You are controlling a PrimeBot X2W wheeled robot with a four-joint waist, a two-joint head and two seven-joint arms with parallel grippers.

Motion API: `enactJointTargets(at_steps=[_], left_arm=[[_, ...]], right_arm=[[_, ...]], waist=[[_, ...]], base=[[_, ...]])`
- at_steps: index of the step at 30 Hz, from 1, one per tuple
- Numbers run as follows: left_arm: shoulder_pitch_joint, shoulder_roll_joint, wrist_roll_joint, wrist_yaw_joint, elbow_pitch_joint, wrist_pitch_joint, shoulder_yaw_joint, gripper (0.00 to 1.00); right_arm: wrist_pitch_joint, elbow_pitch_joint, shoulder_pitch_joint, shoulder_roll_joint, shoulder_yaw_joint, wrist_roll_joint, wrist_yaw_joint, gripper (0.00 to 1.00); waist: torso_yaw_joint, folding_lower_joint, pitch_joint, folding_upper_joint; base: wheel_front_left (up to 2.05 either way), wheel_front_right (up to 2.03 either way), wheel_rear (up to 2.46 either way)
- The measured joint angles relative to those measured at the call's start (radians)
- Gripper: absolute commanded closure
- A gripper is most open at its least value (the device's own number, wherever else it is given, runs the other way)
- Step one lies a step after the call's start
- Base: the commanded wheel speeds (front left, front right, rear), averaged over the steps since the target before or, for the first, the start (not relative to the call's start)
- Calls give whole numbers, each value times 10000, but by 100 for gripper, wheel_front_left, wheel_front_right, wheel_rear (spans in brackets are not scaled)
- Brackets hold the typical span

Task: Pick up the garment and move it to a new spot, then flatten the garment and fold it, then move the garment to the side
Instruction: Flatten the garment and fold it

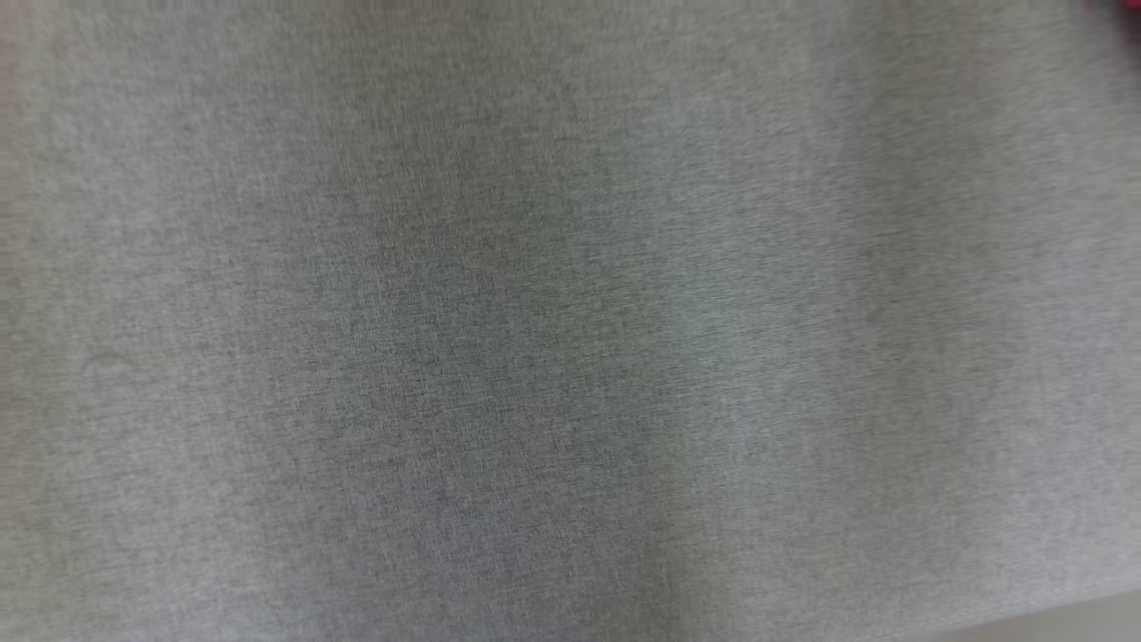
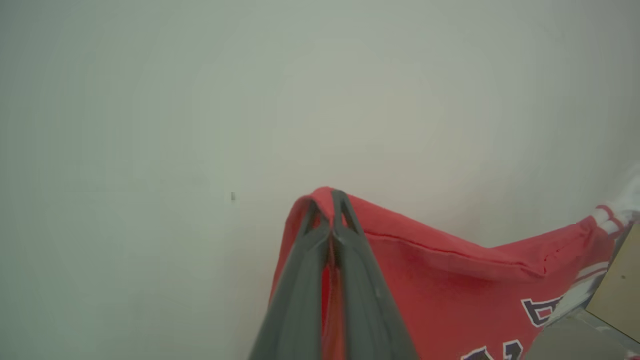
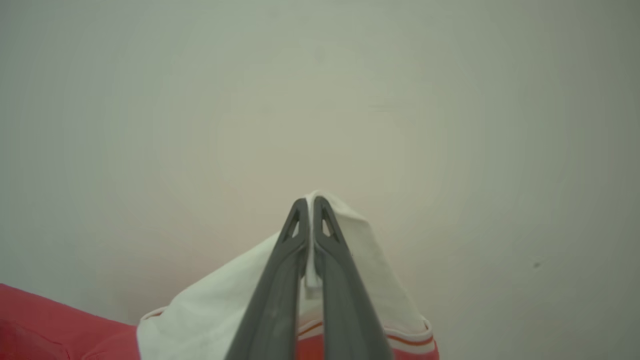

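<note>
garment (image 2: pixel 450 280): a red knit top with a stitched seam running along its upper fold
lettering (image 2: pixel 542 310): dark-edged white characters on the red cloth, cut off at the lower edge of the left wrist view and too partial to read
sleeve (image 3: pixel 210 310): white cloth ending in a band (image 3: pixel 410 341) with thin red stripes, joined to the red body below it
left claw (image 2: pixel 331 200): clenched, both dark fingers pressed together on a peak of the red cloth
right claw (image 3: pixel 310 205): clenched on the white sleeve, a small tuck of white caught between its fingers
garment against left claw: the red cloth wraps over the fingertips, drops away below them and sags to one side in a long slack edge
garment against right claw: the sleeve drapes down both sides of the fingers, with the red body lower, off to one side
surface (image 1: pixel 570 321): grey woven cloth, blurred, seen from the head
red sliver (image 1: pixel 1125 9): at the surface's far corner, too blurred to identify
box (image 2: pixel 617 285): a tan corner just beyond the garment's striped end
</note>
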Motion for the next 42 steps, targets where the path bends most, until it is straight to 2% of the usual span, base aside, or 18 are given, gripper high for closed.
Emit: enactJointTargets(at_steps=[5, 9, 14, 18, 22, 26, 34, 42], left_arm=[[2157, 717, -915, 2, -1227, -441, -123, 100], [4032, 1041, -1273, 13, -2301, -723, -115, 100], [6380, 1519, -1369, 633, -3877, -913, 268, 100], [8518, 1653, -1220, 1271, -5329, -940, 1179, 100], [10800, 1457, -788, 1664, -6520, -941, 2127, 100], [12662, 1034, -251, 1835, -7252, -941, 3012, 100], [15197, 100, 510, 1494, -7499, -943, 3852, 100], [16761, -702, 1218, 1241, -7281, -955, 3912, 100]], right_arm=[[249, -1726, 2250, -640, 309, 1162, 0, 100], [546, -3181, 4328, -1267, 451, 1781, 0, 100], [995, -5120, 6862, -1699, 351, 2197, 0, 100], [1277, -6489, 8879, -1875, -36, 2167, 0, 100], [1505, -7664, 10926, -1885, -667, 1896, 0, 100], [1848, -8575, 12809, -1636, -1482, 1693, 0, 100], [2370, -9856, 16196, -642, -2612, 913, 0, 100], [2495, -10414, 18767, 176, -3526, 307, 0, 100]], waist=[[-31, 0, -489, 0], [-20, -1, -916, 1], [-7, -1, -1464, -1], [-28, -2, -1865, -1], [-37, -1, -2238, -1], [-38, -1, -2557, -1], [13, -1, -3105, -1], [169, -1, -3629, -2]], base=[[0, 0, 0], [0, 0, 0], [0, 0, 0], [0, 0, 0], [0, 0, 0], [0, 0, 0], [0, 0, 0], [0, 0, 0]])
